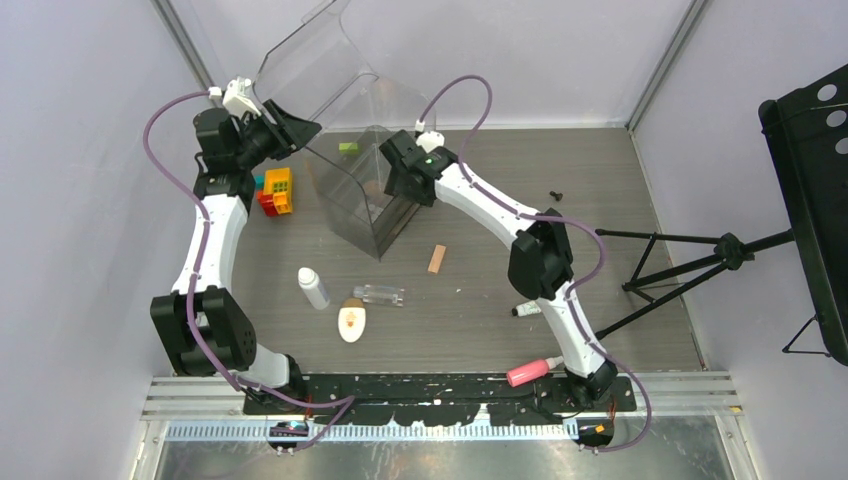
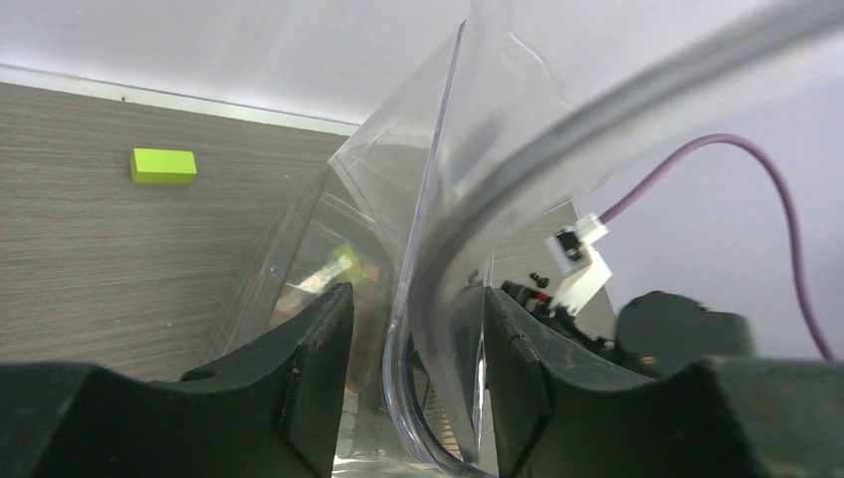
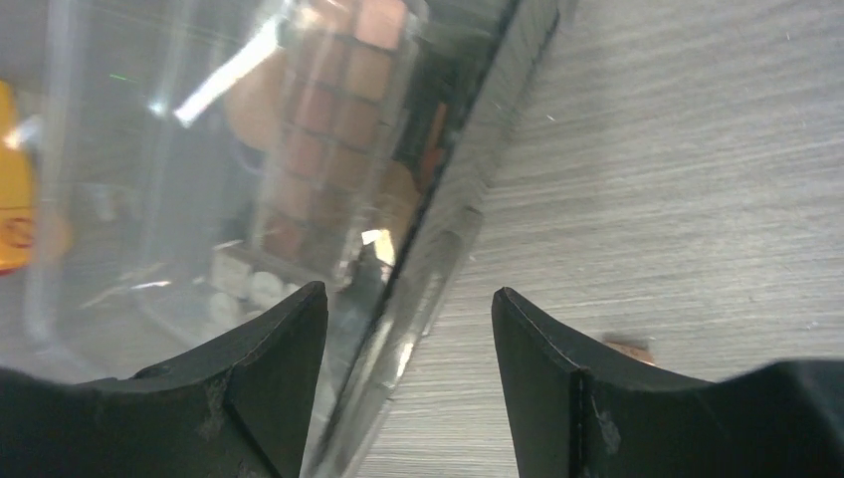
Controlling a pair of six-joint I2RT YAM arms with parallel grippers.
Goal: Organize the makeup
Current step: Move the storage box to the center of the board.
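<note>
The left claw [image 2: 416, 299] is clenched on the raised clear lid [image 2: 478, 149], at upper left of the top view. To its right, the right claw [image 3: 408, 299] is released, jaws wide astride the wall of the clear case [image 1: 365, 200]. A square-pan palette [image 3: 333, 129] shows inside. Below on the desk [image 1: 640, 200] lie a white bottle [image 1: 313, 288], white oval compact [image 1: 351, 323] and clear bottle [image 1: 380, 295]. The cream tube [image 1: 527, 309] and pink bottle [image 1: 528, 372] sit lower right, the latter at the near edge. Wood-grain desk runs from the case to the right wall.
</note>
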